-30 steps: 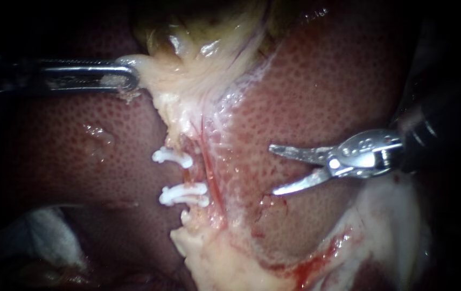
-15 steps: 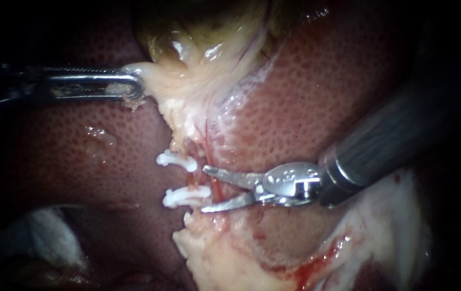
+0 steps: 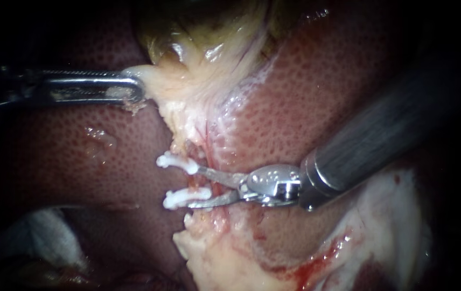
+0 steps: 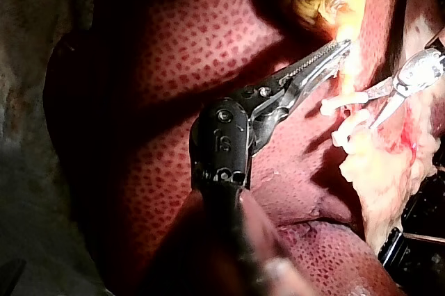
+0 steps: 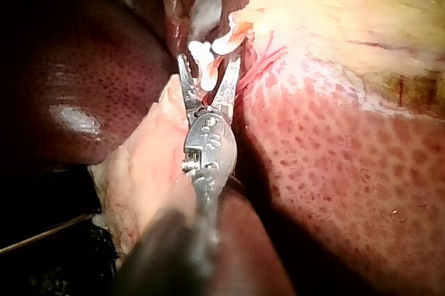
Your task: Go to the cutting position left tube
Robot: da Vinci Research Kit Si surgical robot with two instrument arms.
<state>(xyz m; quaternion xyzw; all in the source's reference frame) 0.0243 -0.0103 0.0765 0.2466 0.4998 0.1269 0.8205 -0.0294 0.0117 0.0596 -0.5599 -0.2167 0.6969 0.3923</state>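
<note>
Over mottled liver (image 3: 322,81), our right instrument (image 3: 191,187) gapes astride the thin pink left tube (image 3: 187,180) between white clips (image 3: 176,161); our left instrument (image 3: 133,89) grips gallbladder (image 3: 198,48).

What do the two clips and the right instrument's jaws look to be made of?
The two clips look like white plastic: opaque, matte, with knobbed ends. The right instrument has jaws of what looks like polished steel: silvery, with bright glints; the alloy cannot be told.

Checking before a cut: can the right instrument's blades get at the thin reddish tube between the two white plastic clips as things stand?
Probably yes. The right instrument, silver jaws open, straddles the thin reddish tube between the upper white clip and lower white clip; nothing lies across that stretch.
</note>
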